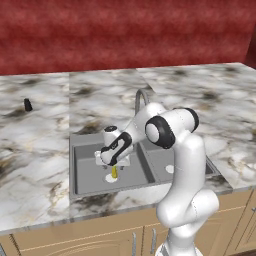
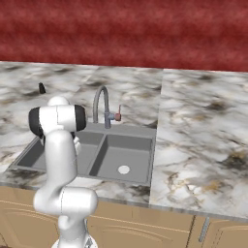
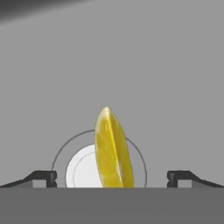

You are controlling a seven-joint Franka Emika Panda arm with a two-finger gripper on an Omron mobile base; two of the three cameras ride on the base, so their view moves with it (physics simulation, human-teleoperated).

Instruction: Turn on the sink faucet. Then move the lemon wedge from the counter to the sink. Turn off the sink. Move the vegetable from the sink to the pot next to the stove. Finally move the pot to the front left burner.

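A veined marble counter (image 1: 35,150) below a red wall (image 1: 125,30) holds the grey sink (image 1: 80,165); the hand (image 1: 114,162), fingers spread wide, hangs over the lemon wedge (image 3: 113,151) in its left basin.

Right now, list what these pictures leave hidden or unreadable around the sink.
- Lemon wedge: the hand view's bottom band cuts off its lower end, so contact with the sink floor is unclear.
- Gripper: in the right base view the arm covers its fingertips.
- Sink faucet: in the left base view the arm hides its base and lever.
- Left basin: in the right base view the arm covers much of it.
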